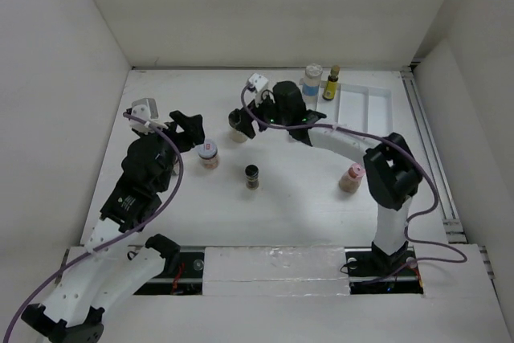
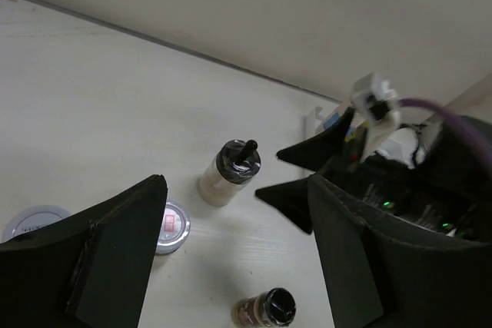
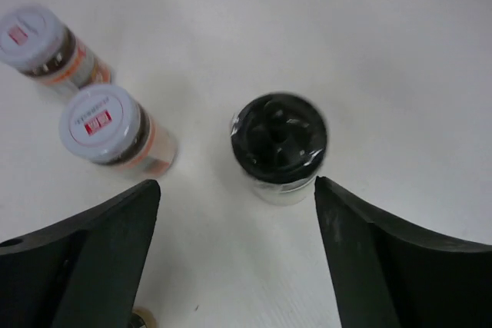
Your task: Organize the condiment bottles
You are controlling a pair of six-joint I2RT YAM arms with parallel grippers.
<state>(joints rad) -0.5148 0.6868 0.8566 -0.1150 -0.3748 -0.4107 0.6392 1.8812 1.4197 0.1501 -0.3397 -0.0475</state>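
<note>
Black-capped jar (image 3: 279,144) stood on the desk (image 3: 400,28) at centre frame, just ahead of my right end effector (image 3: 237,184), spread wide. Closing off-centre could have tipped it toward the pale-lidded jar (image 3: 104,124) at left.

The tray (image 1: 377,106) is set at the far right of the bench (image 1: 193,90). In its left part, the bottle (image 1: 331,84) and the far jar (image 1: 312,79) are stood side by side. The middle jar (image 1: 252,176) is flanked by the left jar (image 1: 208,154) and, well apart, the right jar (image 1: 350,177).

Upright condiment bottles (image 1: 252,176), scattered apart
</note>
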